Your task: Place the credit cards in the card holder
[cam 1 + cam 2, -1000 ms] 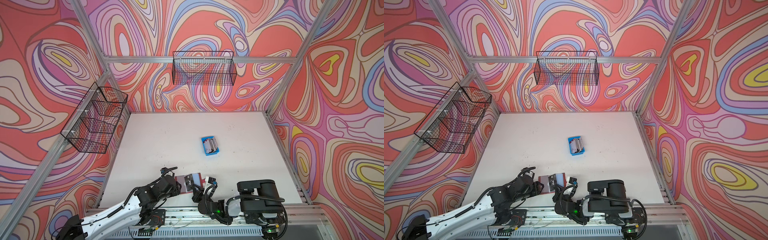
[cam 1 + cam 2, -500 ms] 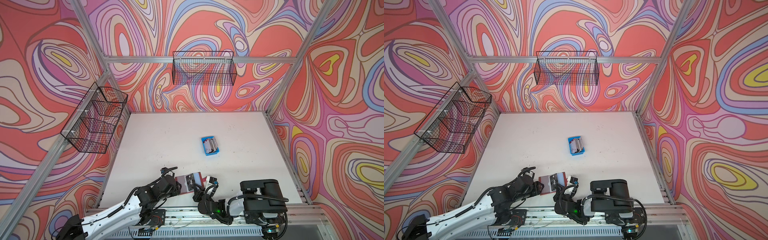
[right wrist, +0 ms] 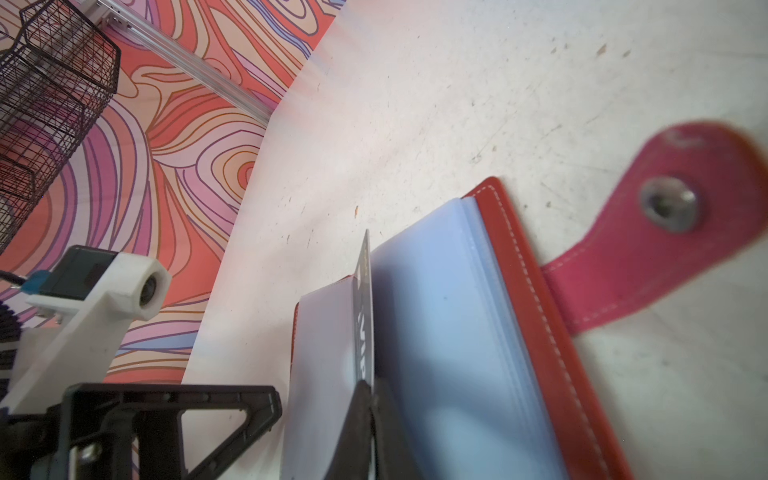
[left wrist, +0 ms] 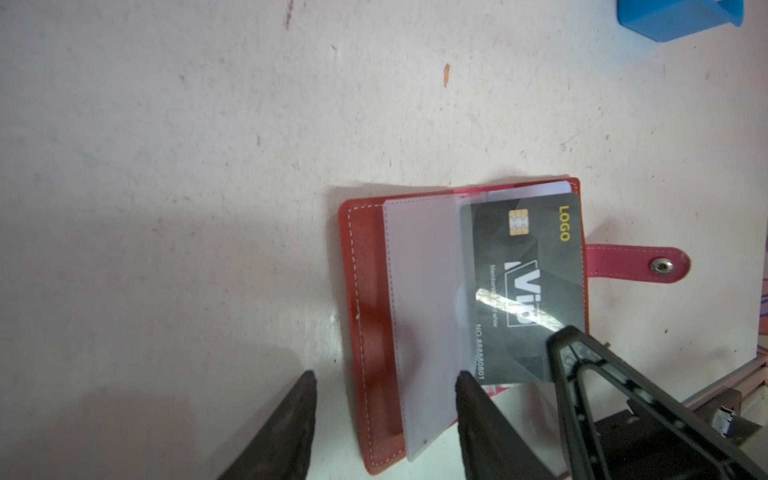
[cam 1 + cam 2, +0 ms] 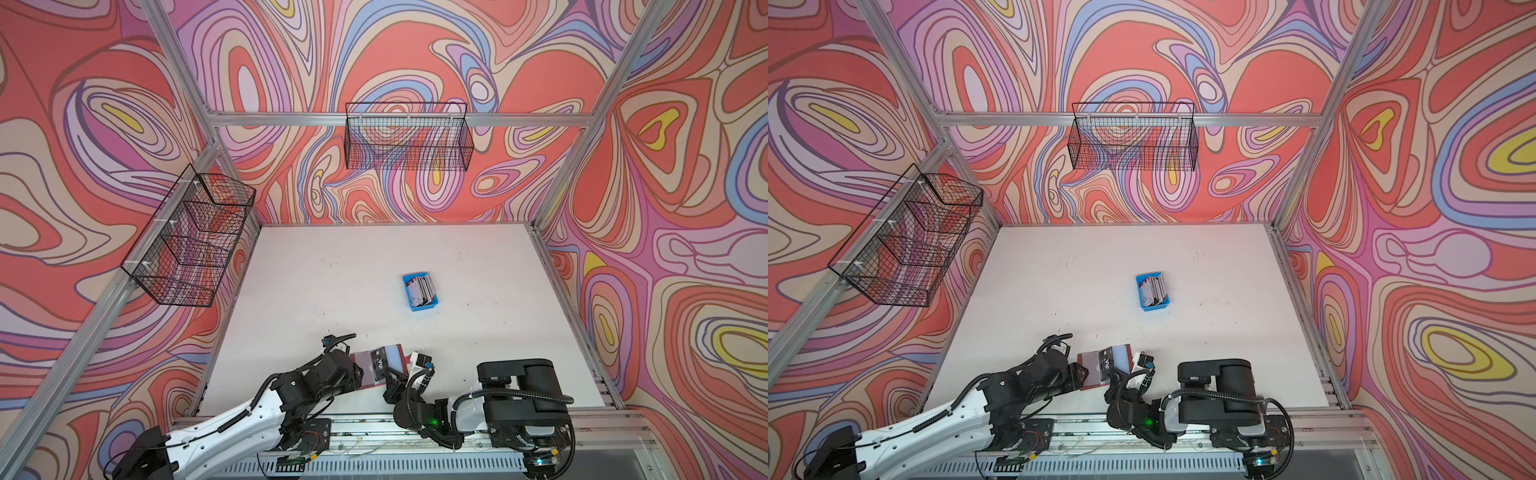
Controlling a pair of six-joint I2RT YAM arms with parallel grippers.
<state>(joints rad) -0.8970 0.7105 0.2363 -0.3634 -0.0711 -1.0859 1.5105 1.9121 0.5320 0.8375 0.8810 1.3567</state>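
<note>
Barely any shift this past second. My right gripper [image 3: 368, 388] still pinches the dark VIP card [image 4: 528, 257], edge tucked under a sleeve page [image 4: 419, 291] of the open card holder [image 4: 361, 332] on the worktop [image 4: 166, 166]. Left gripper [image 4: 385, 376] spread astride it. Insertion looks unfinished.

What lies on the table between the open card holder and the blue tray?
Nothing: only bare white table separates the card holder from the blue tray. Both top views show it.

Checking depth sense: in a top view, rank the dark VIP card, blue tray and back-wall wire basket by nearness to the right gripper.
1. dark VIP card, held in the right gripper.
2. blue tray, mid-table.
3. back-wall wire basket, far wall.
</note>
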